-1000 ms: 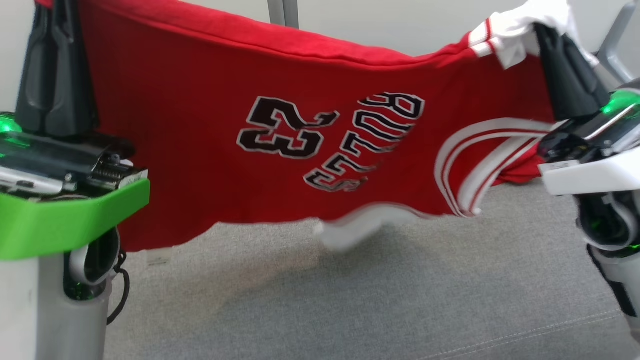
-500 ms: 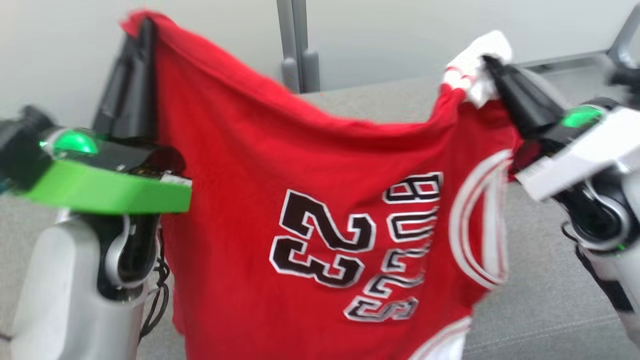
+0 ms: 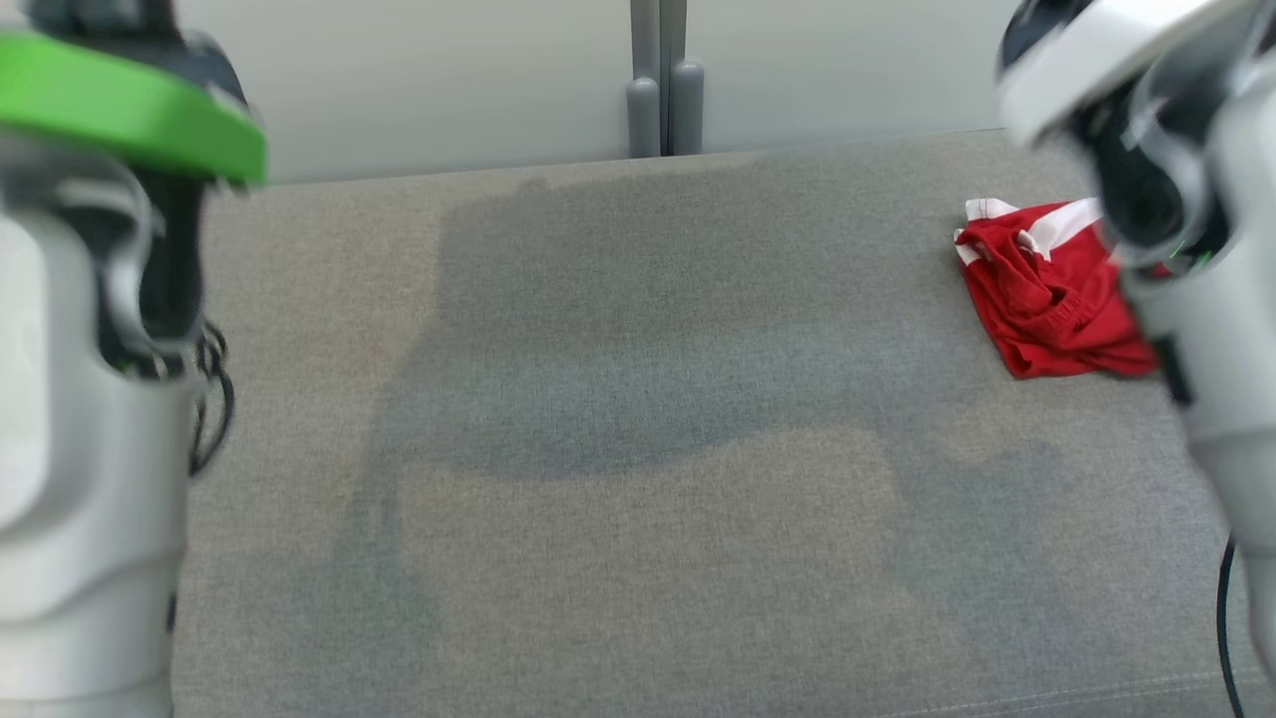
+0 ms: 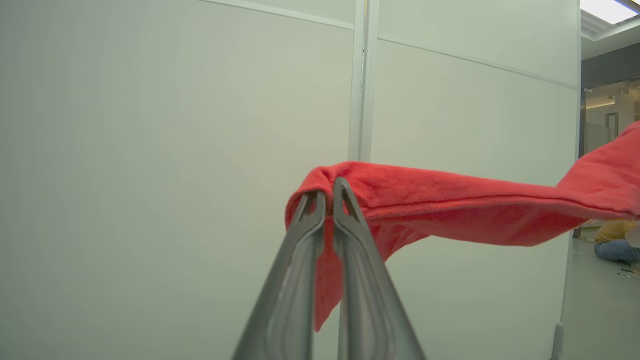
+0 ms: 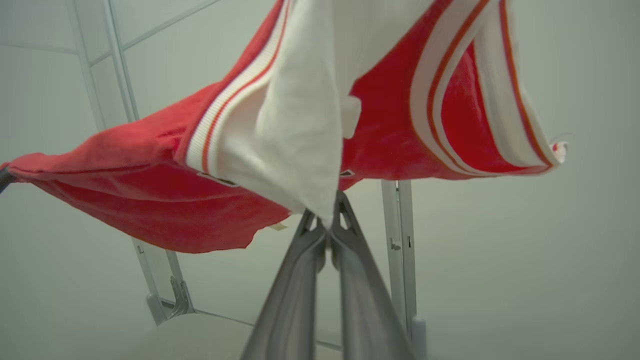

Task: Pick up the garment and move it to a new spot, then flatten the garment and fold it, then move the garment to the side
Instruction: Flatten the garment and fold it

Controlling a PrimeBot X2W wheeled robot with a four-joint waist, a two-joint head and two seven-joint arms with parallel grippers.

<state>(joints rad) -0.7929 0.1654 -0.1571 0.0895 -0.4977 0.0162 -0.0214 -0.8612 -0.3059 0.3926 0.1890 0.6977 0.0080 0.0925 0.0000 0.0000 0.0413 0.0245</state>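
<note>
A wide padded surface covered in grey woven fabric is seen in the head view, stretching across from left to right. Its far edge is met by a pale wall. A stitched seam is seen running across its near right corner. A broad, soft shadow is cast over its middle. One thing is laid directly on it: a crumpled red cloth with white trim, set towards the far right. The cloth is bunched into loose folds, and its right side is hidden.
</note>
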